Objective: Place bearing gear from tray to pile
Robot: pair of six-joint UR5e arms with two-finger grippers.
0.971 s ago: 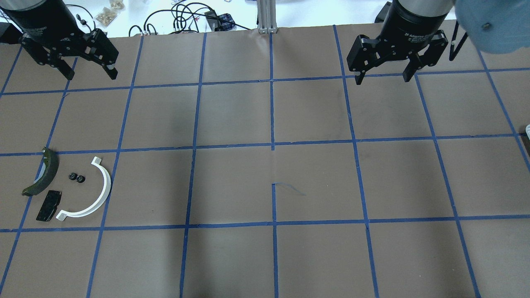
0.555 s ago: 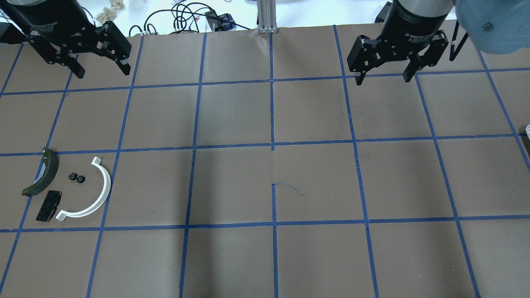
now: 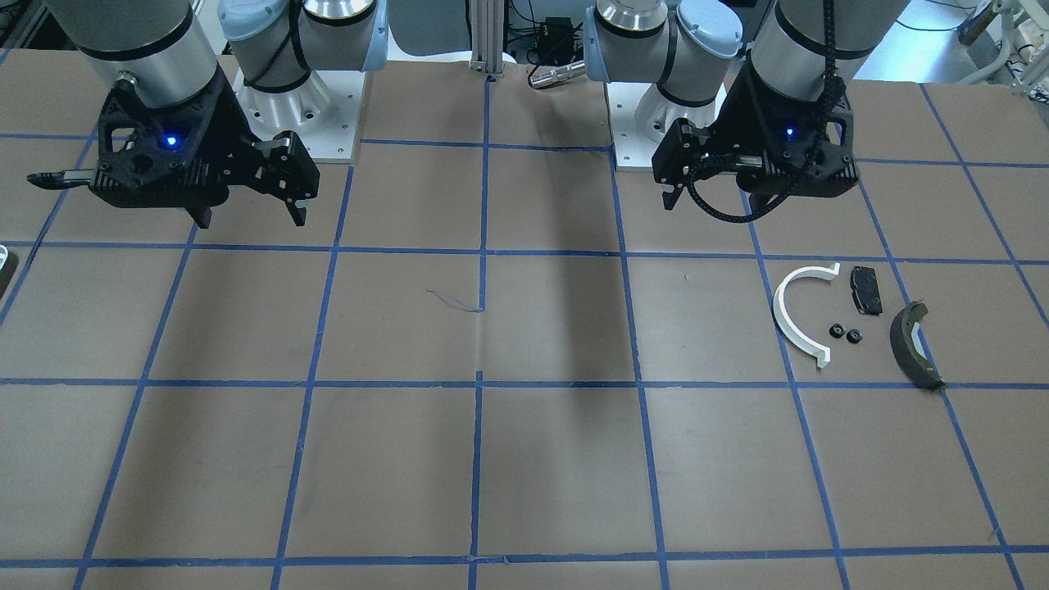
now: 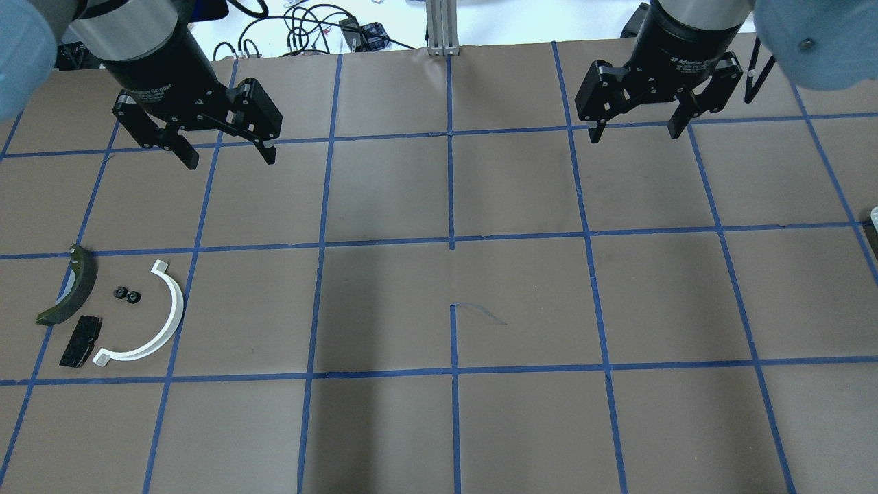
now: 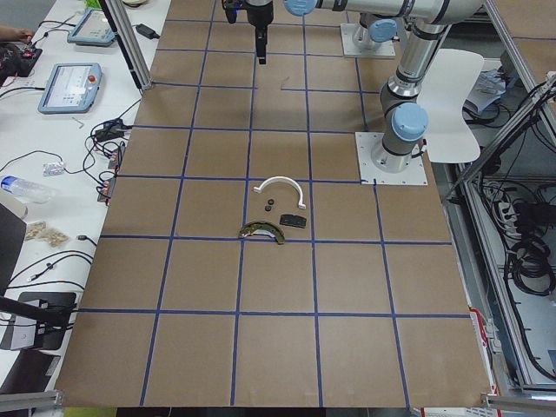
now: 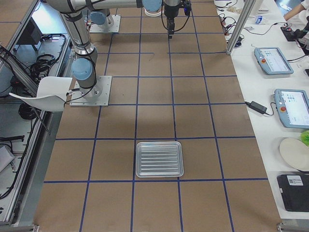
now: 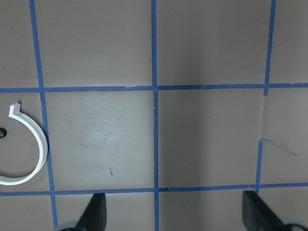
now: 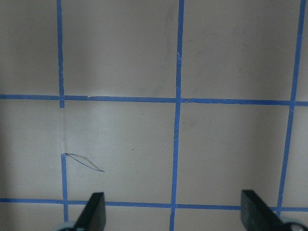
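The pile lies at the table's left: a white half-ring, a black pad and a dark curved brake-shoe piece. Two small black bearing gears sit between them. The metal tray shows in the exterior right view and looks empty. My left gripper is open and empty, high above the table behind the pile. My right gripper is open and empty at the back right. The left wrist view shows the half-ring at its left edge.
The table is brown paper with a blue tape grid. Cables and small bags lie beyond the back edge. The tray's edge just shows at the right border of the overhead view.
My left arm has moved right and toward the table's middle, still open. My right gripper has barely moved. The pile is unchanged.
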